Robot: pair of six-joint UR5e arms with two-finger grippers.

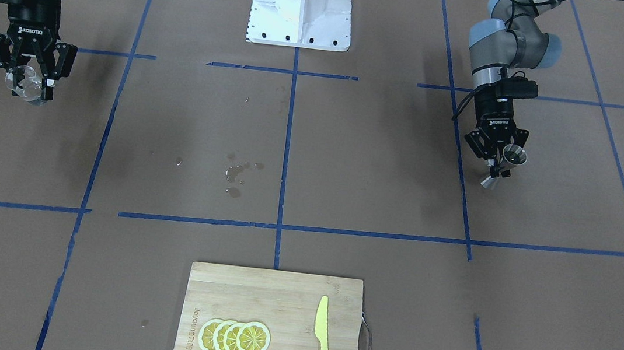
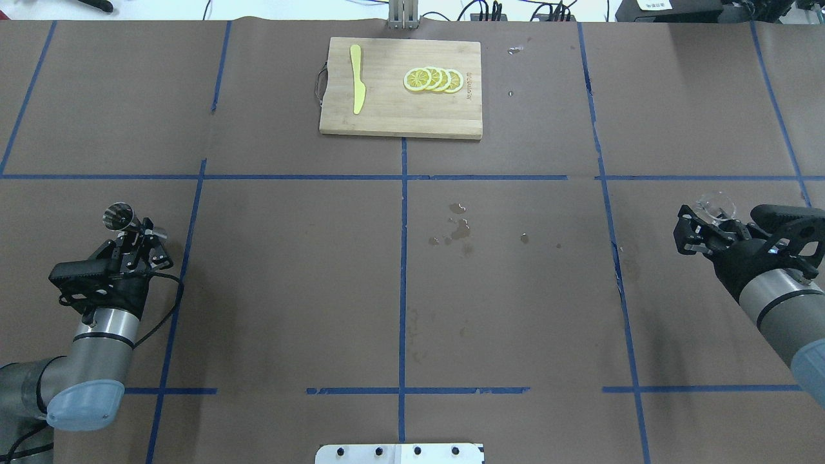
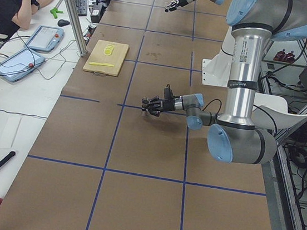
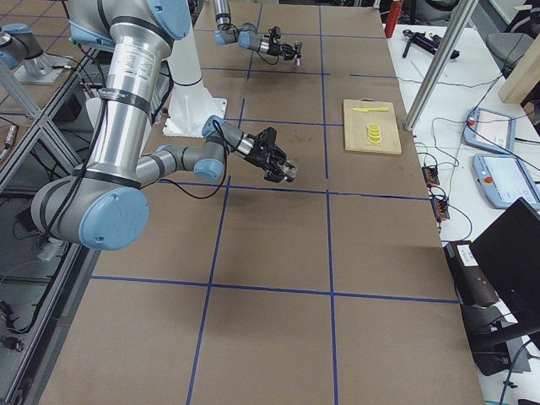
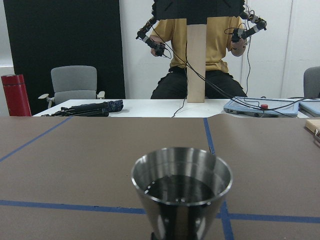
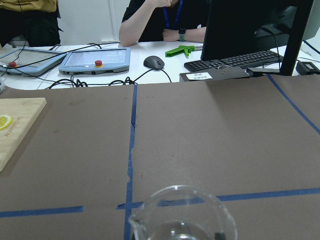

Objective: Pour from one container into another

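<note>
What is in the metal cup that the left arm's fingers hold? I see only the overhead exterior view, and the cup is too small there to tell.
Observer: The left wrist view looks straight into the metal cup. Shaded grey metal shows below the rim, with small light spots at its edge.
Reviewer: And on the right arm's side, is anything poured in yet?
Observer: In the right wrist view the clear glass shows no coloured liquid. I cannot tell whether a little clear liquid sits at its bottom.
</note>
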